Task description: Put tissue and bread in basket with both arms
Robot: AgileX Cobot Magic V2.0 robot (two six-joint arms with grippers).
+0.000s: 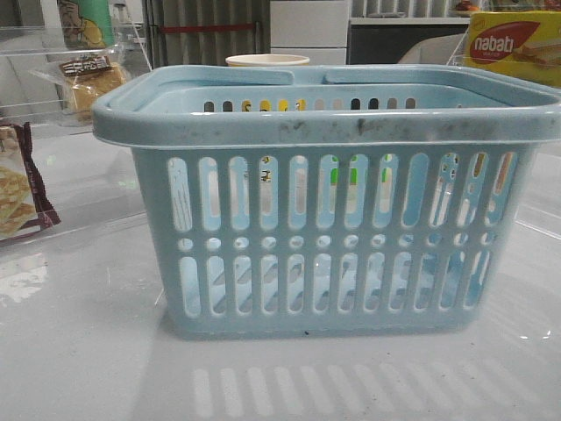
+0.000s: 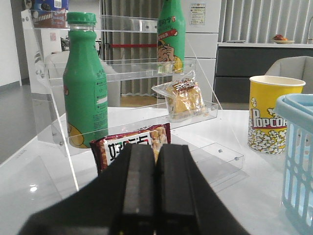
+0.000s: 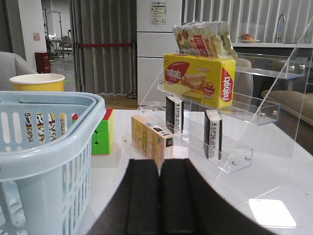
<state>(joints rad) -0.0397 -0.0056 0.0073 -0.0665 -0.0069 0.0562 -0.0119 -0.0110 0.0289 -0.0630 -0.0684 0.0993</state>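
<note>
The light-blue basket (image 1: 324, 210) fills the middle of the front view, and neither gripper shows there. The bread (image 2: 185, 99), golden-brown in a clear wrapper, lies on a clear acrylic shelf; it also shows in the front view (image 1: 88, 79) at the far left. My left gripper (image 2: 155, 147) is shut and empty, well short of the bread. Two small black and whitish-grey tissue packs (image 3: 173, 114) (image 3: 213, 133) stand upright on the right acrylic shelf. My right gripper (image 3: 160, 161) is shut and empty, short of them, with the basket (image 3: 44, 147) beside it.
A maroon-edged cracker packet (image 2: 132, 142) and green bottles (image 2: 85, 83) stand on the left shelf. A popcorn cup (image 2: 271, 115) stands behind the basket. A yellow Nabati box (image 3: 200, 78), a pale box (image 3: 149, 139) and a colour cube (image 3: 102, 134) are on the right.
</note>
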